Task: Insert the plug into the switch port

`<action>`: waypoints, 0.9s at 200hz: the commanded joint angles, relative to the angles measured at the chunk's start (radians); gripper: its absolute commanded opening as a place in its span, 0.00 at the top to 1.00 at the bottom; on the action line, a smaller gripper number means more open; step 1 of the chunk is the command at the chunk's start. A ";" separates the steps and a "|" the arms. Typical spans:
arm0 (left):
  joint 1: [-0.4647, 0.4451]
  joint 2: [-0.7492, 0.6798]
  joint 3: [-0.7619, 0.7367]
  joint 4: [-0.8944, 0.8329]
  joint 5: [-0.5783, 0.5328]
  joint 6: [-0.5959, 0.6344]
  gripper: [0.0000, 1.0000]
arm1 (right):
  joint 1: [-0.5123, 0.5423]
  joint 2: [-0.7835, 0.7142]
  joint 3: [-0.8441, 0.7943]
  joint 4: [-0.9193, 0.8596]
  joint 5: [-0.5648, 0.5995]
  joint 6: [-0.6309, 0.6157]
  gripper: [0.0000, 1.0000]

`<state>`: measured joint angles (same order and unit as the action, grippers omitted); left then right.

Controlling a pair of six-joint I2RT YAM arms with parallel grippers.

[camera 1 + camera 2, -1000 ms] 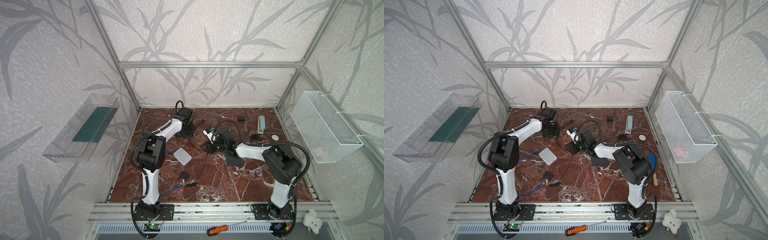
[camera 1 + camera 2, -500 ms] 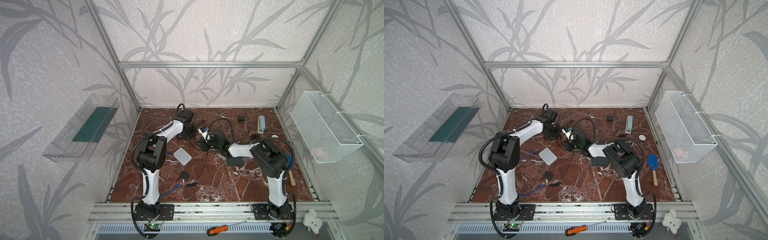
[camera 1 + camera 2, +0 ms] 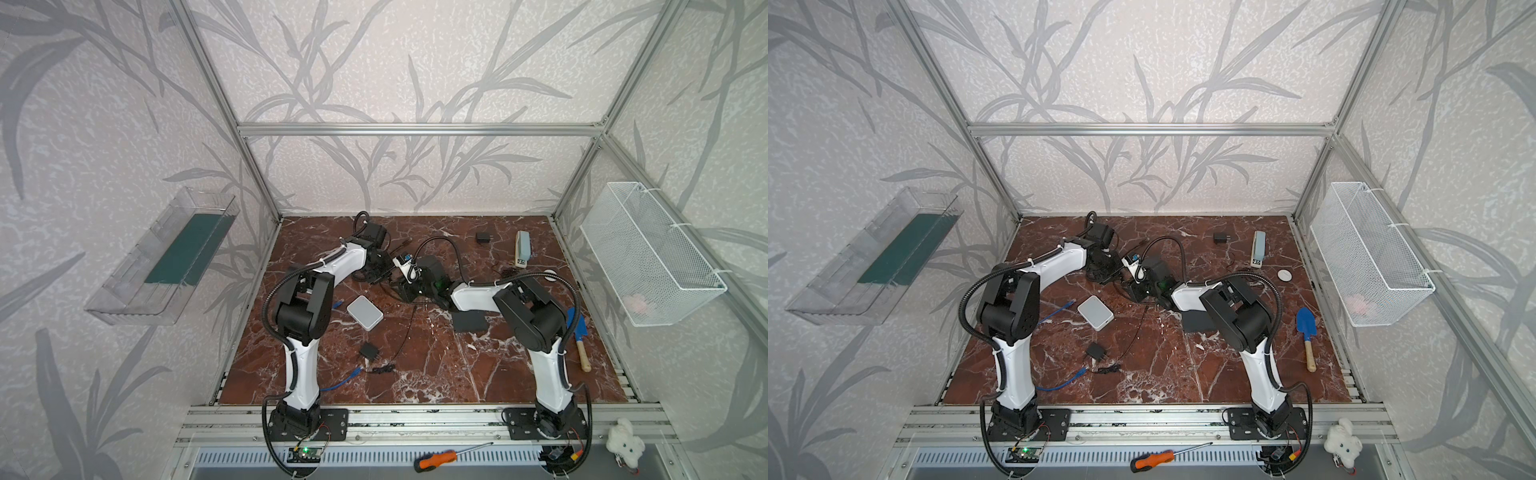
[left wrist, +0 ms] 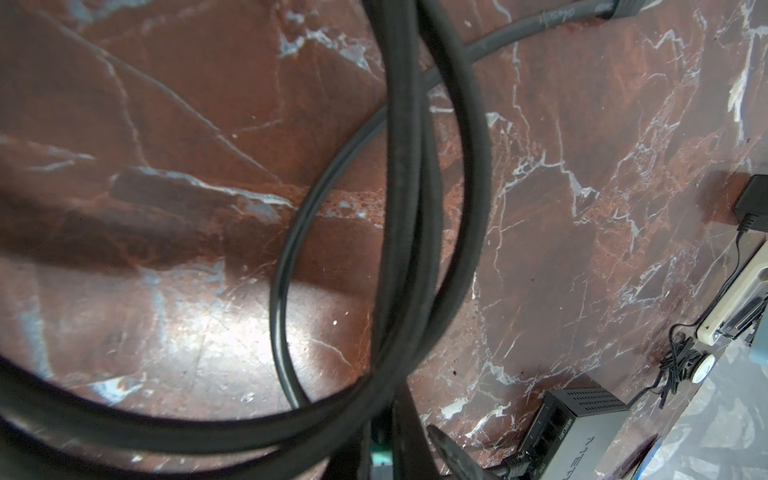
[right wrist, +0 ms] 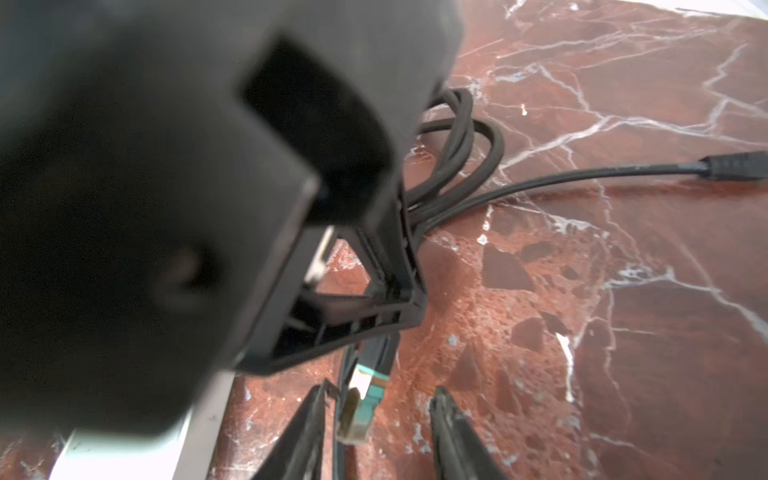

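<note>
Both grippers crowd a thick black cable coil (image 4: 399, 187) behind the white box (image 3: 364, 312), left gripper (image 3: 379, 276) clenched, right gripper (image 5: 380, 388) parted astride a teal-booted connector (image 5: 361, 399); the plug's adapter block (image 3: 368, 351) lies apart, frontward.

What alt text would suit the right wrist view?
The right gripper, jaws open, straddles a teal connector hanging from the left gripper, whose blurred dark bulk fills half the frame. Behind, a coiled black cable lies on the red marble table.
</note>
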<state>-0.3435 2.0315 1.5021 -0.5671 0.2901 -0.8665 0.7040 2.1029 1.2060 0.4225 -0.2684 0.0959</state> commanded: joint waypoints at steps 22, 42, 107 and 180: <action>-0.008 -0.066 0.000 0.001 0.023 0.002 0.92 | 0.011 0.037 0.042 -0.040 0.010 -0.007 0.60; -0.007 -0.066 -0.001 -0.002 0.019 0.003 0.92 | 0.020 0.035 0.040 -0.035 0.011 -0.022 0.61; -0.008 -0.070 -0.018 0.016 0.016 -0.001 0.92 | 0.032 0.040 0.037 -0.023 -0.018 -0.013 0.60; -0.008 -0.069 -0.023 0.033 0.014 -0.022 0.92 | 0.033 0.043 0.025 0.008 -0.069 -0.001 0.57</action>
<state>-0.3389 2.0148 1.4811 -0.5674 0.2901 -0.8616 0.7109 2.1212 1.2274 0.4290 -0.2882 0.1127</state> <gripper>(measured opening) 0.086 0.442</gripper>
